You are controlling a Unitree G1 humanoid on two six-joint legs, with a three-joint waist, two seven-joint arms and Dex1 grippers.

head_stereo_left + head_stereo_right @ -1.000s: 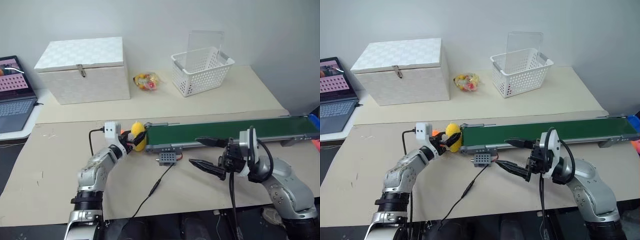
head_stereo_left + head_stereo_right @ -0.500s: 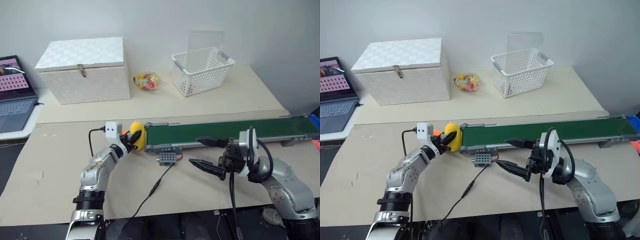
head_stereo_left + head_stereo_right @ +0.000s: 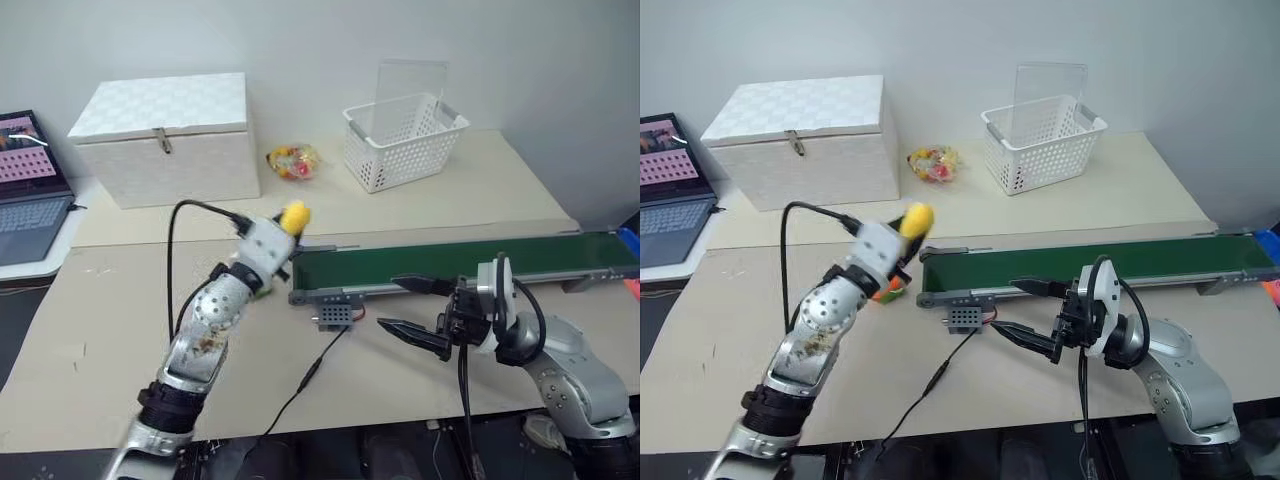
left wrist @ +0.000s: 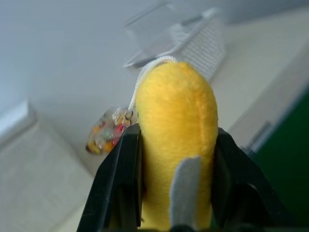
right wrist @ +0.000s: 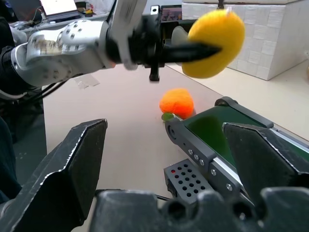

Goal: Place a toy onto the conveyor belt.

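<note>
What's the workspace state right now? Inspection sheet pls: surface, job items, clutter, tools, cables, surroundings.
Surface: tan table, paler strip behind.
Job's things: yellow plush toy held in the air near the end of the green conveyor belt, not on it.
Clutter: orange plush toy on the table by the belt end; bag of sweets; white box; white basket.
Tools: left tool shut on toy; right tool open, empty.
Cables: black cable from the motor box.
Surroundings: laptop, pale wall.
</note>
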